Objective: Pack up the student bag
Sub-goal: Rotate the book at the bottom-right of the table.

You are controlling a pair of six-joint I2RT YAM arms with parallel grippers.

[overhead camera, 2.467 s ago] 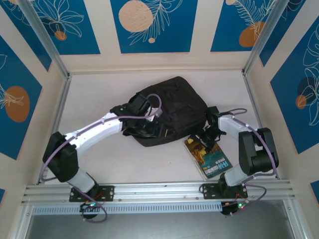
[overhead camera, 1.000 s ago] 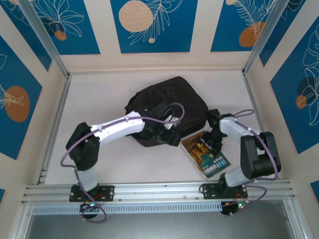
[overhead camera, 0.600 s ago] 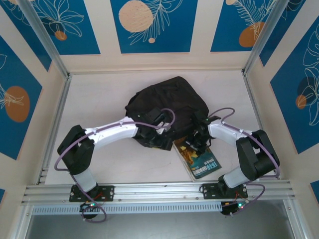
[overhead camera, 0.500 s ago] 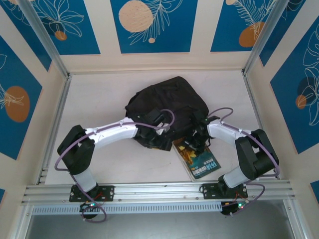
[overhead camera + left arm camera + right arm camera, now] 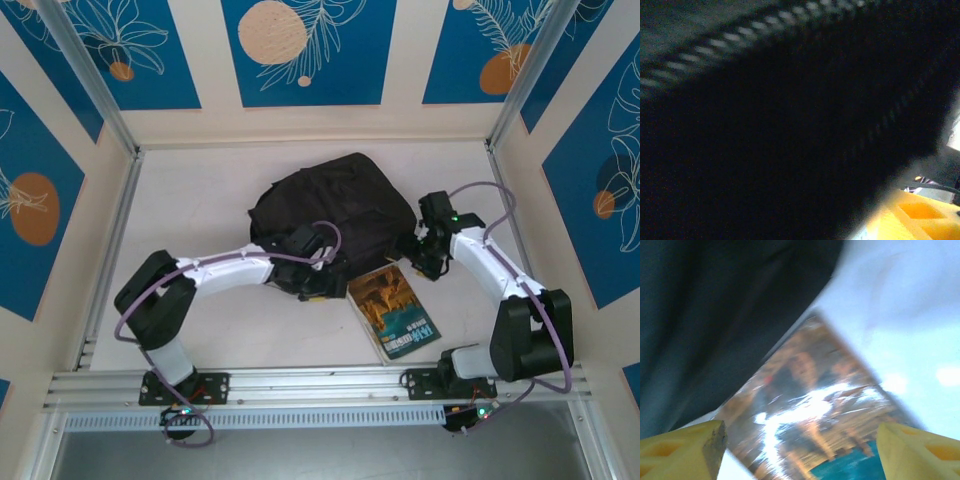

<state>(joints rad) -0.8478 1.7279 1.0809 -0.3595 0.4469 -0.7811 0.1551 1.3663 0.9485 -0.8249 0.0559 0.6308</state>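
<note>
Centrally, soft black fabric backpack (image 5: 335, 205) touching glossy rectangular book (image 5: 393, 310); right gripper (image 5: 800, 441) jaws apart; left gripper (image 5: 323, 279) jaws: cannot tell.

The left arm (image 5: 230, 265) folds at a low elbow, its forearm reaching out flat to the left gripper (image 5: 322, 278); how far its jaws stand apart cannot be told, and one yellow finger (image 5: 912, 215) shows at the tool's right. The right arm (image 5: 490, 262) rises taller, its forearm slanting forward, wrist tipped down. The right gripper (image 5: 802, 435) has both fingers (image 5: 685, 447) spread wide
</note>
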